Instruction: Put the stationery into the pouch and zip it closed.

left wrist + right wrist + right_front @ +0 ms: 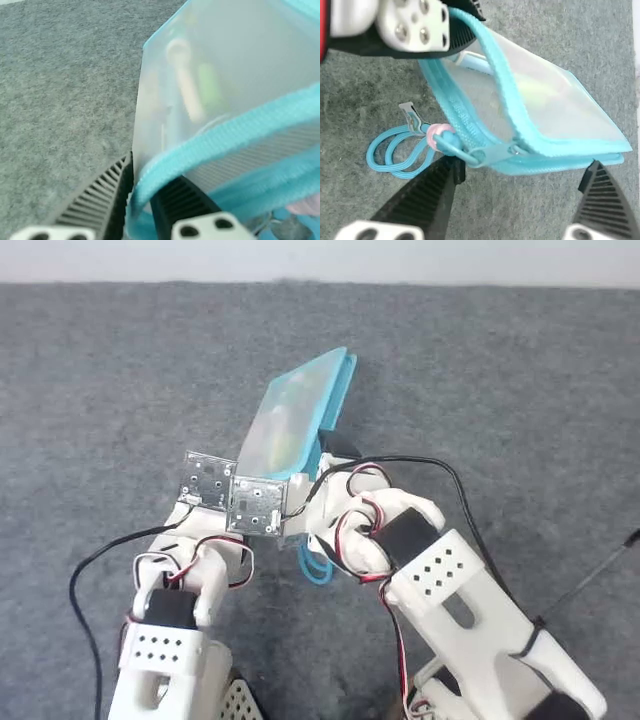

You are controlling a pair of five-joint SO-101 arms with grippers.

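Observation:
A translucent pouch with blue trim stands tilted on the grey carpet. Pens and other stationery show through its wall. My left gripper is shut on the blue zip edge at one corner of the pouch. My right gripper is open, its fingers standing either side of the pouch's lower edge. The zip slider sits between them, near a pink bead and a blue cord loop. The two zip tapes stand apart above the slider. The left gripper also appears farther off, clamping the pouch's corner.
Grey carpet covers the table all around. The left arm and right arm come in from the near edge, close together. Black and red cables trail beside them.

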